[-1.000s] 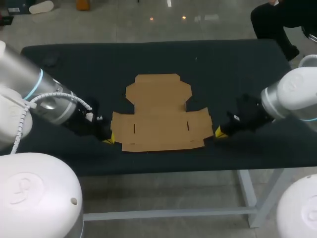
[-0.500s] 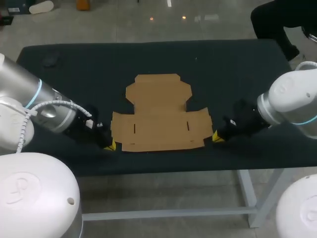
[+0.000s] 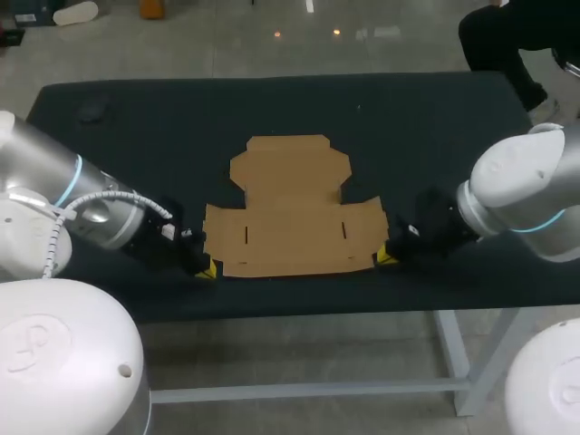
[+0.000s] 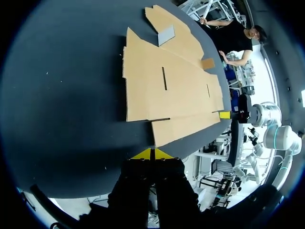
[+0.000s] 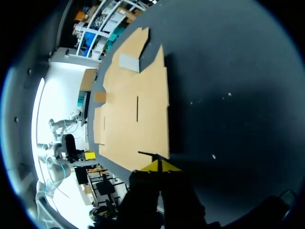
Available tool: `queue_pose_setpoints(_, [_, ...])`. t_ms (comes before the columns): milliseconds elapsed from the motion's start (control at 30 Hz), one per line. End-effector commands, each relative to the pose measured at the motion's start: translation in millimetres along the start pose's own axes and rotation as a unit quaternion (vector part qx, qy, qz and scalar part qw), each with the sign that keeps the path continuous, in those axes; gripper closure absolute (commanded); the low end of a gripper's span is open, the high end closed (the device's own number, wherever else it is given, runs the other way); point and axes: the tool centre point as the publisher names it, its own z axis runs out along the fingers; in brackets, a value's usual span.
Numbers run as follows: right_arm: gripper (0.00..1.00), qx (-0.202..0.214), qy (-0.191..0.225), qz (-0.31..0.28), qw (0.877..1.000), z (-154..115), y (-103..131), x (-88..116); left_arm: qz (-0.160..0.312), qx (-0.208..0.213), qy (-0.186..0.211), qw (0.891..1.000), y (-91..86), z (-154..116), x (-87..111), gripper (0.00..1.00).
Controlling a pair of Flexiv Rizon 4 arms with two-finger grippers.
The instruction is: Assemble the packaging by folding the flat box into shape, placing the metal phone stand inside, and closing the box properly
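Left arm, right arm cut by edges, dark object unidentifiable

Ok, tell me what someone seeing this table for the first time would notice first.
A brown flat box lies unfolded in the middle of the dark table. The left gripper and the right gripper sit low by its two near corners, one on each side. Each has its yellow tips pressed together and holds nothing.
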Motion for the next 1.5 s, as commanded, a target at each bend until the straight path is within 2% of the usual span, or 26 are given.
queue_pose_setpoints(33, [1.0,0.004,0.006,0.0,1.0,9.1,2.5,-2.4,-0.001,-0.003,0.002,1.0,-3.7,6.0,-2.6,1.0])
queue_pose_setpoints(800, [1.0,0.004,0.022,-0.007,1.0,19.2,11.6,4.3,-0.005,-0.022,0.015,1.0,-14.2,15.7,-12.3,1.0])
queue_pose_setpoints(1300, [1.0,0.009,0.027,-0.005,1.0,20.6,12.0,1.1,-0.014,-0.039,0.026,0.999,-20.7,27.4,-15.8,1.0])
queue_pose_setpoints(1500, [1.0,0.013,0.026,-0.007,1.0,22.8,12.7,3.0,-0.005,-0.044,0.03,0.999,-20.6,30.8,-9.4,1.0])
